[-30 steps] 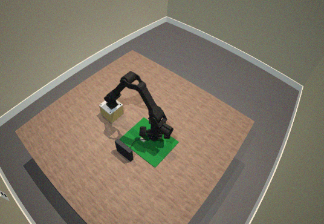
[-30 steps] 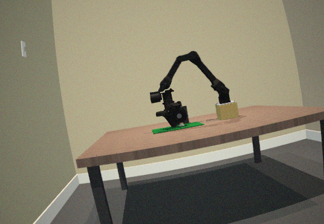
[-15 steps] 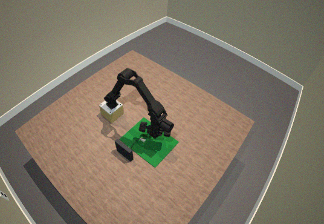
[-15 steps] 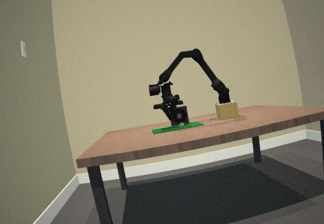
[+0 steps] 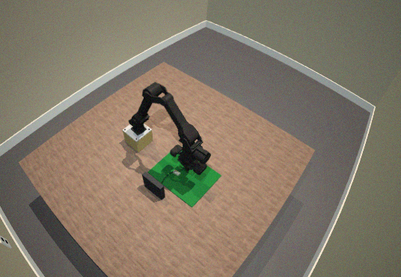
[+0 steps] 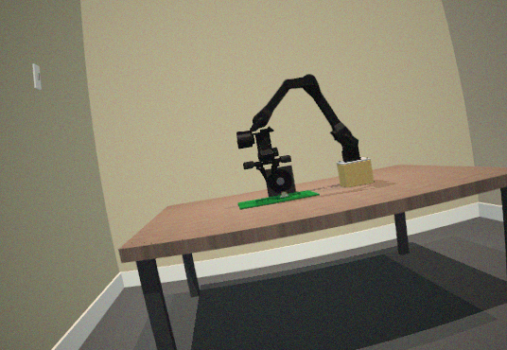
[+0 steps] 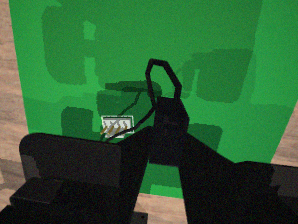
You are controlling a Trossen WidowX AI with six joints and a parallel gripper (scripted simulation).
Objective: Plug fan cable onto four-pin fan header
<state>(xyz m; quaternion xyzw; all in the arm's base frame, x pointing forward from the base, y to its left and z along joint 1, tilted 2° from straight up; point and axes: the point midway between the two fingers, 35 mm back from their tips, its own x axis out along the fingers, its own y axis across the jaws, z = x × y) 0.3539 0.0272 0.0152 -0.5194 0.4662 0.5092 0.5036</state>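
While the arm (image 5: 176, 115) (image 6: 326, 112) arches out over the green board (image 5: 192, 197) (image 6: 248, 204) (image 7: 145, 30), the job looks to stand near its middle: plug in hand, not yet on the pins. Wrist view: the gripper (image 5: 184, 168) (image 6: 275, 184) (image 7: 164, 134) is pinched on a black plug (image 7: 171, 127), one finger against either side. A dark cable (image 7: 178, 85) loops up from the plug's far end, bends back, and runs off toward the left finger as that view shows it. The four-pin header (image 5: 176, 172) (image 6: 284, 195) (image 7: 117, 120), pale-walled with brassy pins, sits on the board to the left of the plug in the wrist picture; the two look apart, and part of the cable crosses in front of the header. The fan (image 5: 153, 186) (image 6: 288, 174) stands upright on the wooden table (image 5: 239, 215) (image 6: 378, 206), beside the board's edge. Done, as far as I can judge: the grasp, which seems firm. Left: bring the plug over the header, match its turn to the pin row, lower it, press it fully down, open the fingers, back off until nothing is touched. Height of the plug above the board: cannot tell from these angles. Which way its sockets face: too dark to read. Likely trouble, my guess: the cable snagging between plug and pins, or the plug twisting in the grip if it meets the header wall off-line.
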